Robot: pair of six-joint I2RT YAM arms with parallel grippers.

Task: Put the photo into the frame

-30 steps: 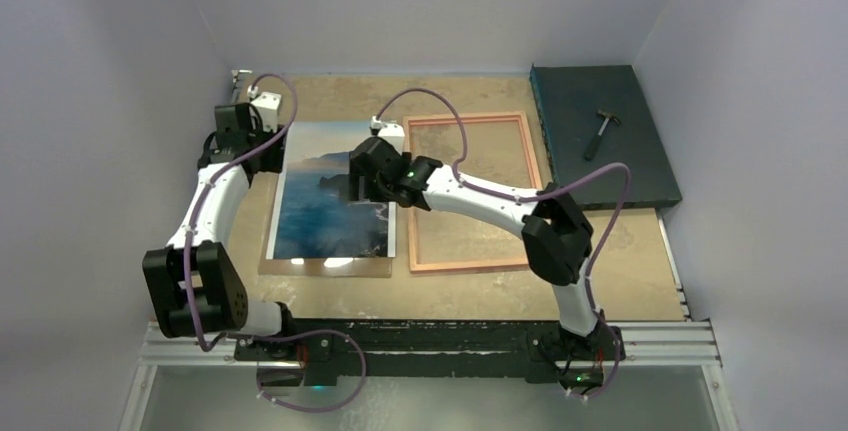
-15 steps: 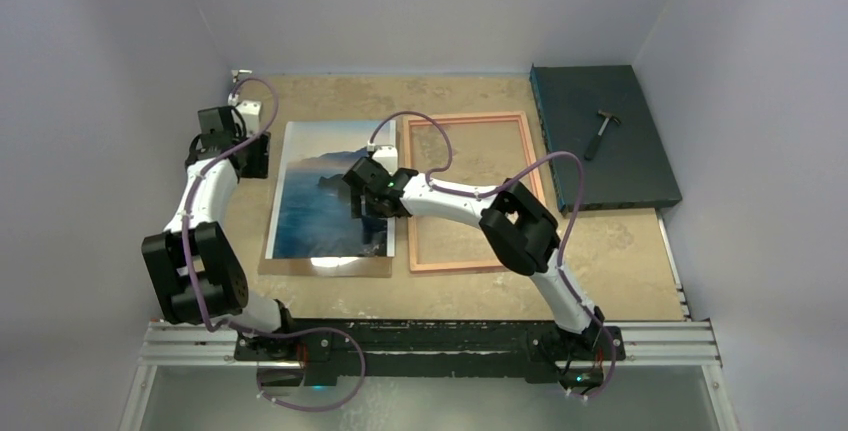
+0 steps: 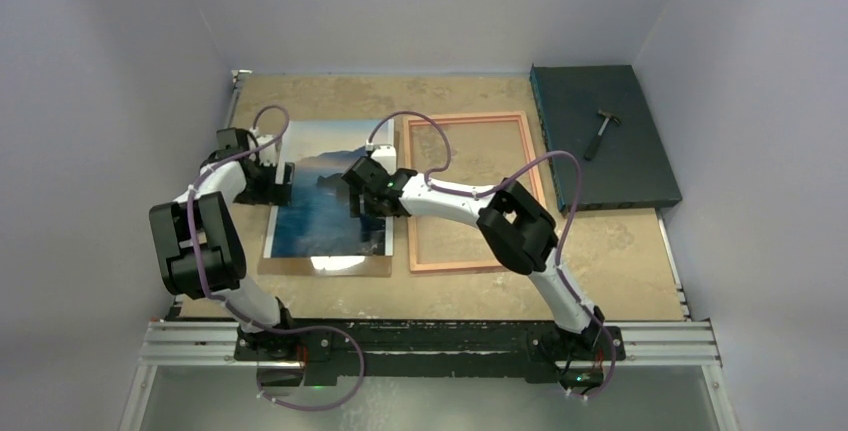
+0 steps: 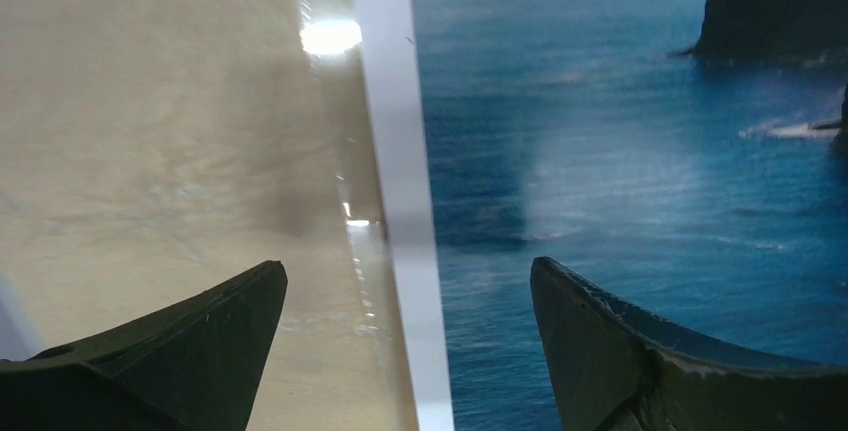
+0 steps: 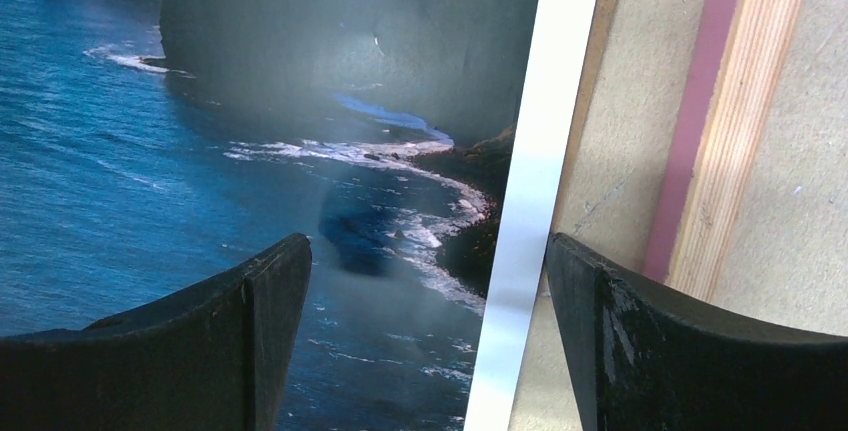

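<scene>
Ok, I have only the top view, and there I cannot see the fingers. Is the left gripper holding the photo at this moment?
Observer: No. The left wrist view shows the left gripper open, straddling the white left border of the photo.
Operator: And the right one?
Observer: The right gripper is open too, straddling the white right border.
Operator: From above the frame looks all pink. Is it so?
Observer: Not close up. In the right wrist view the frame shows light wood on top, with a pink strip along the side nearer the photo.
</scene>
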